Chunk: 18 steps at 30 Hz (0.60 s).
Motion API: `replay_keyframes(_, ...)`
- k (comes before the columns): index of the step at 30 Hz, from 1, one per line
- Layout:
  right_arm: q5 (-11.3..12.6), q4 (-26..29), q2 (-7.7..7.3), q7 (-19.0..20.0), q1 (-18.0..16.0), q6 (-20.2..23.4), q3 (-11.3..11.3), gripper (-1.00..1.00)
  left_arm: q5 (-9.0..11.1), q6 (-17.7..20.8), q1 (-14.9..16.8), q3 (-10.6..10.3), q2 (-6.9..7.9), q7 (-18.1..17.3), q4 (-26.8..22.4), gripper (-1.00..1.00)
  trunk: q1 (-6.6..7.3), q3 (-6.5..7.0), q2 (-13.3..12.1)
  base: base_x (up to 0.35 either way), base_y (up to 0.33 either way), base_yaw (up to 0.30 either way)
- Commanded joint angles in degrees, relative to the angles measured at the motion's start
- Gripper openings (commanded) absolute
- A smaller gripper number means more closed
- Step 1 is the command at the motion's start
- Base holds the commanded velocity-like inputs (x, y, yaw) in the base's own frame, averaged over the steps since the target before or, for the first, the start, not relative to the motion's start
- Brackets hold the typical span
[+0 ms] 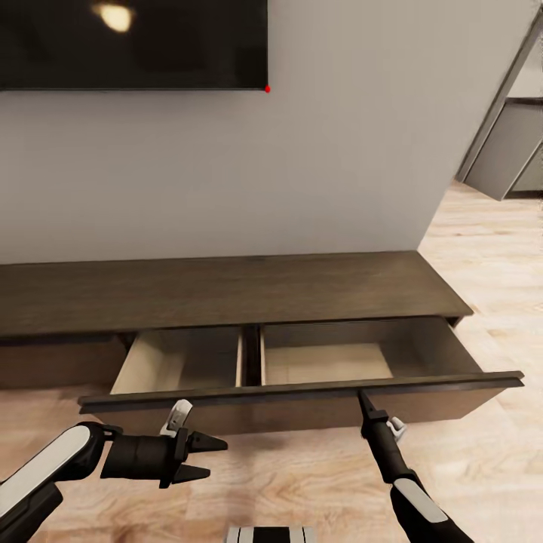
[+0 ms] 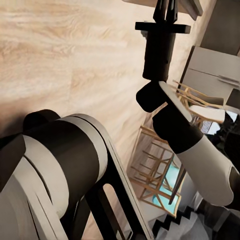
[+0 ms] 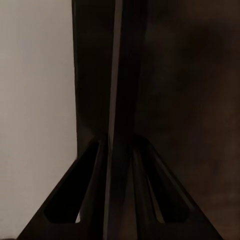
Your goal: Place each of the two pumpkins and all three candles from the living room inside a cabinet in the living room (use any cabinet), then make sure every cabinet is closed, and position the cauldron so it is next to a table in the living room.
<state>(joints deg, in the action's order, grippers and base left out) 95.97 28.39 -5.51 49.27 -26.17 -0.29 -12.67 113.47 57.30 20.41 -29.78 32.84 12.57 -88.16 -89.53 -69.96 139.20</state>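
Currently your right claw (image 1: 363, 397) is clenched on the top edge of the drawer front (image 1: 302, 392); your right wrist view has a finger (image 3: 92, 195) on either side of that dark panel. Your left claw (image 1: 205, 457) hangs released, fingers spread, over the wooden floor (image 1: 302, 475) just before the drawer front. Cabinet (image 1: 226, 290): long, low, dark brown, against the grey wall (image 1: 302, 166). Its wide drawer stands pulled out, showing two pale bare compartments (image 1: 181, 358). Television (image 1: 136, 41): mounted above.
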Motion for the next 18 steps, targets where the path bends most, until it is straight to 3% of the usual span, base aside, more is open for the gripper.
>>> replay_keyframes(1,-0.2,1.0,-0.03,0.6,0.0,0.0,-1.7,-1.00,0.6,0.0,0.1,-0.1,0.03,0.5,0.0,1.00,0.05,-0.04,0.0,-0.316,0.000,0.000)
replay_keyframes(9,-0.2,1.0,-0.03,0.6,0.0,0.0,-1.7,-1.00,0.6,0.0,0.0,-0.1,0.03,0.5,0.0,1.00,0.05,-0.04,0.0,-0.262,0.000,0.000)
replay_keyframes(18,-0.2,1.0,-0.03,0.6,0.0,0.0,-1.7,-1.00,0.6,0.0,0.0,-0.1,0.03,0.5,0.0,1.00,0.05,-0.04,0.0,-0.112,0.000,0.000)
